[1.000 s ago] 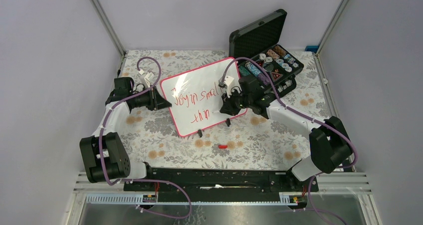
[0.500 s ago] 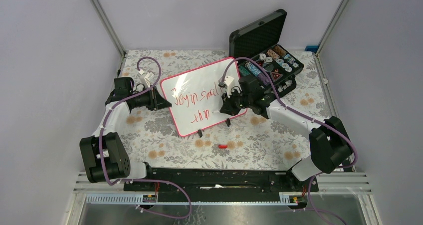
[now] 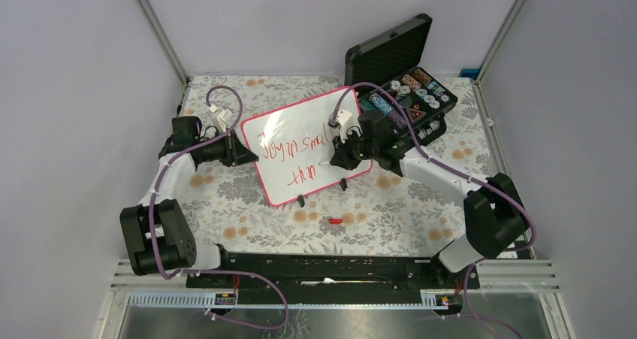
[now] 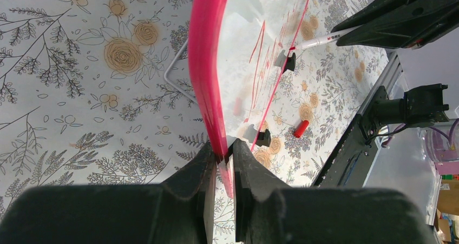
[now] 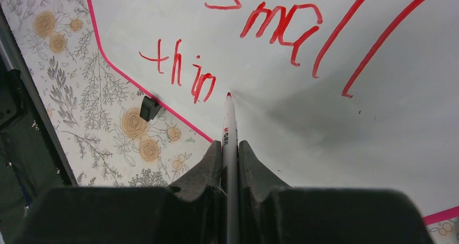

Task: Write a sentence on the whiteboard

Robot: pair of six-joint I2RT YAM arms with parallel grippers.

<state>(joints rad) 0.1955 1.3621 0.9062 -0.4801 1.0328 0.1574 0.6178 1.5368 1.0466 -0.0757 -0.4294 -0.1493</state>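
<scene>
The whiteboard point(image 3: 297, 128) stands tilted on two black clip feet at the table's middle, white with a pink-red rim point(image 4: 208, 76). The sentence point(image 3: 294, 145) in red reads "Joy in small" with "thin" point(image 5: 178, 73) under it. My left gripper point(image 4: 222, 153) is shut on the board's left rim, also seen from above point(image 3: 246, 152). My right gripper point(image 5: 230, 146) is shut on a white marker point(image 5: 229, 127). The marker's red tip rests on the board just right of "thin". The right gripper point(image 3: 339, 157) is over the board's right part.
An open black case point(image 3: 402, 91) with small round items stands at the back right, close behind the right arm. A red marker cap point(image 3: 336, 221) lies on the floral cloth in front of the board. A metal rail point(image 3: 330, 267) runs along the near edge.
The right gripper with the marker has shifted slightly up near the second line. The left gripper and the board have not moved.
</scene>
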